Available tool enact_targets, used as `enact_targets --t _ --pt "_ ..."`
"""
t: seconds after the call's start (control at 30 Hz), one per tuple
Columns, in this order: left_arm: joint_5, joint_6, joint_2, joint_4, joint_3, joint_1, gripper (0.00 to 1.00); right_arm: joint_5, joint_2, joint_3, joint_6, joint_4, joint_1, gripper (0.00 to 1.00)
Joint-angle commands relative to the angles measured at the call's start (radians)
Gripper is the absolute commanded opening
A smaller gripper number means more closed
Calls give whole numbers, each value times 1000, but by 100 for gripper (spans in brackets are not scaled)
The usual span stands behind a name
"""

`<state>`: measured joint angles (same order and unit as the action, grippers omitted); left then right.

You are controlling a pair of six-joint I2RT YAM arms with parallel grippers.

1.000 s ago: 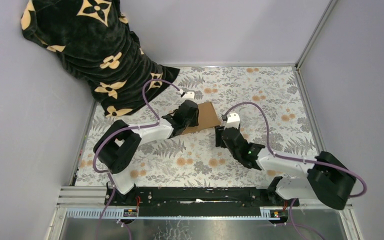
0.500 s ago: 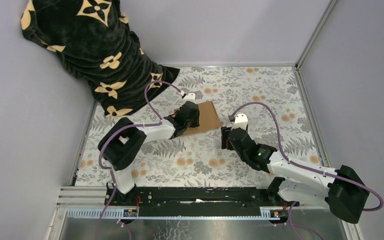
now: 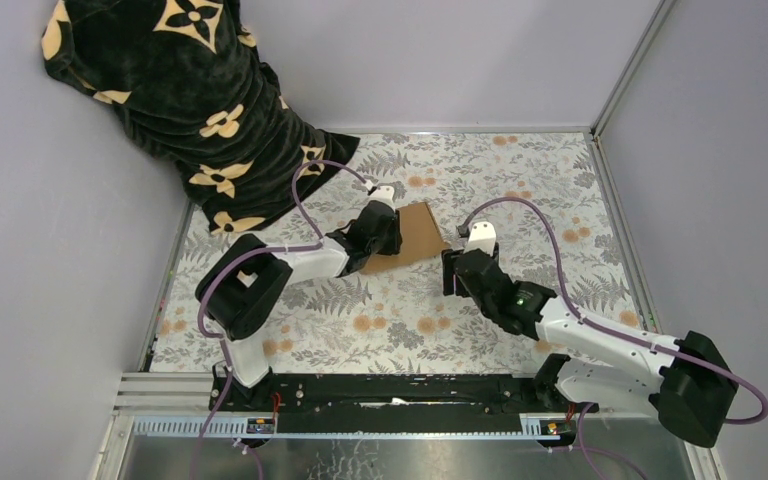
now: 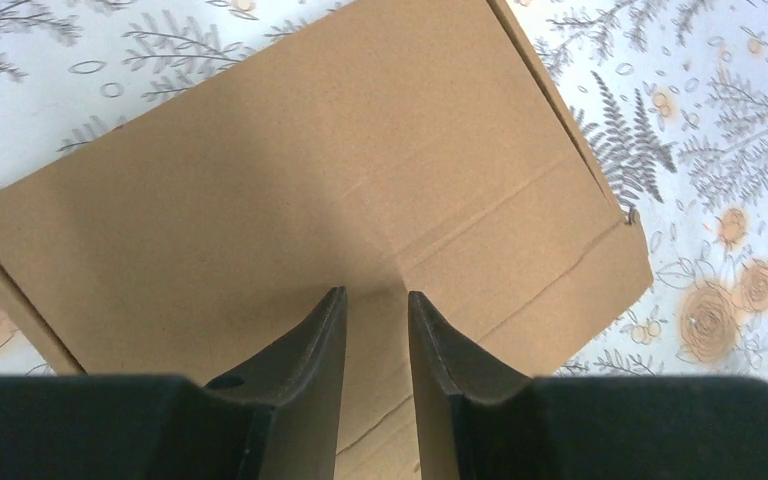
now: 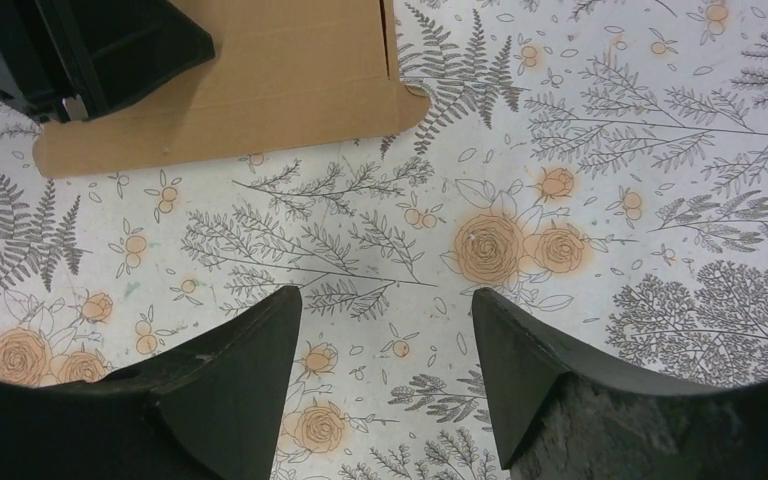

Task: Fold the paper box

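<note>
Nearly all folding remains, we judge: the paper box [image 3: 420, 230] lies almost flat mid-width on the counter [image 3: 520, 180], toward its far edge. Our left hand [image 4: 375, 294] sits over it, fingers barely parted, gripping nothing; our right hand [image 5: 385, 300] hangs wide open just beside its near corner.

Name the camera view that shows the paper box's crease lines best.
Left wrist: the paper box fills the frame, creases plain beyond the left gripper. Top external shows it small, its left part under that gripper. Right wrist catches only one edge strip and a rounded tab corner.
</note>
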<state>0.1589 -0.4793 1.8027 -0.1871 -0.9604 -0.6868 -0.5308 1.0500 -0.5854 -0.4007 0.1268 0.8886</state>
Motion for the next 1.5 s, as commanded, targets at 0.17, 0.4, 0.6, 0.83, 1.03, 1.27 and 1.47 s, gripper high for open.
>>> enact_targets --t 0.17,0.4,0.6,0.83,1.03,1.27,1.47 --pt "-195 59 27 40 4 -3 35 258 20 -104 50 -20 -257 72" --pt "-240 61 -8 56 70 -3 35 517 219 -210 105 -62 -412 71" --pt "-246 52 -25 76 90 -6 35 716 368 -267 162 -185 -433 67" --pt "-232 51 -80 114 102 -14 36 637 516 -384 241 -166 -438 66" --pt "-202 47 -126 141 114 -15 36 691 598 -392 248 -218 -466 64" --pt "-174 59 -163 119 135 -16 39 800 629 -317 218 -295 -471 56" --pt "-178 79 -137 136 84 -16 39 823 593 -239 183 -302 -469 45"
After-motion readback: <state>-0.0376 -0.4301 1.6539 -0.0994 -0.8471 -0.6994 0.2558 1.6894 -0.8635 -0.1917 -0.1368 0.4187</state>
